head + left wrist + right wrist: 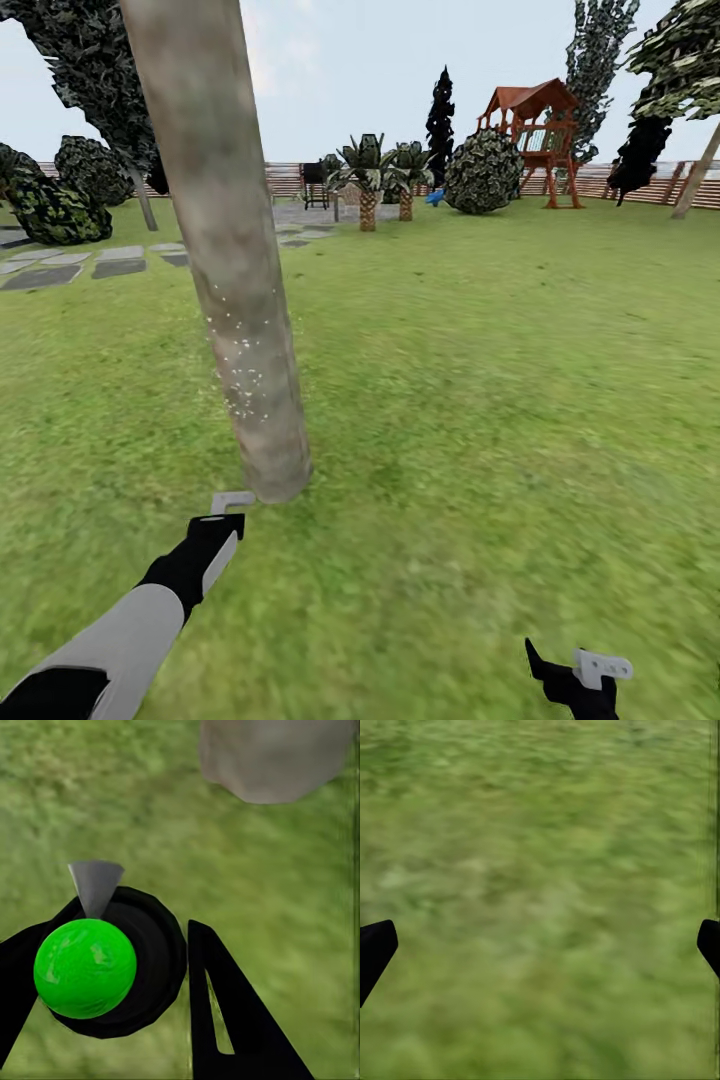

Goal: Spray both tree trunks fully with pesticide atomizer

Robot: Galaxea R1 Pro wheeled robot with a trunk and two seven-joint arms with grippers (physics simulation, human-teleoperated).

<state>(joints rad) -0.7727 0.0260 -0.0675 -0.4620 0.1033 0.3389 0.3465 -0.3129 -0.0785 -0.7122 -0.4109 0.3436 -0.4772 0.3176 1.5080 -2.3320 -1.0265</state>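
Head view: the left hand [222, 524] is gripping the pesticide atomizer [232, 499] near the base of the tree trunk [232, 290] just ahead, where white droplets are speckling the bark. The right hand [580, 680] is hanging open over the lawn [480, 400], farther from the trunk.

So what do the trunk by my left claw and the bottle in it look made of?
The tree trunk looks like smooth bark, matte grey-beige with brown mottling, flecked with white specks low down. The pesticide atomizer in the left claw looks like plastic: glossy green ball, black body, flat grey nozzle. Both are simulator renders, so materials are guesses.
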